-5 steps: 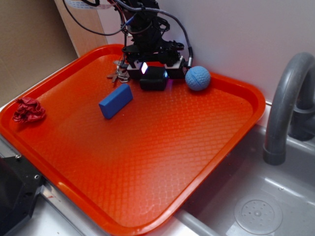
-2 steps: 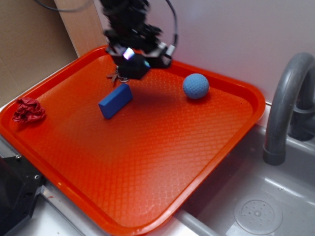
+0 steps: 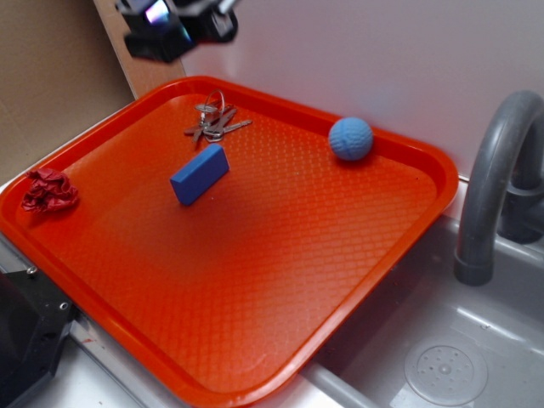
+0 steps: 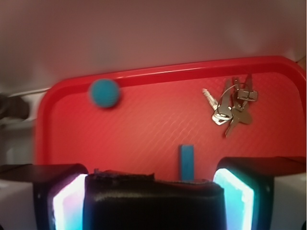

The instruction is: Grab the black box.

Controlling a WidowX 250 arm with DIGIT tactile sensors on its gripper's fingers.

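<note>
White wall (image 3: 408,59) behind, steel sink (image 3: 476,340) with grey faucet (image 3: 493,178)

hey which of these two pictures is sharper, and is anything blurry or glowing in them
The exterior view is the sharper: the keys and blue block are crisp, only the raised gripper at the top edge is motion-blurred. The wrist view is soft all over: the ball is smeared, the black box up close is out of focus, and the fingers beside it glow cyan-white.

Exterior cam: high, off the tray's (image 3: 408,229) sink-side corner, angled down toward the wall. Wrist cam: close behind the jaws, looking down. Both share tray, keys (image 3: 212,121), blue ball (image 4: 104,93), blue block (image 3: 200,174).
</note>
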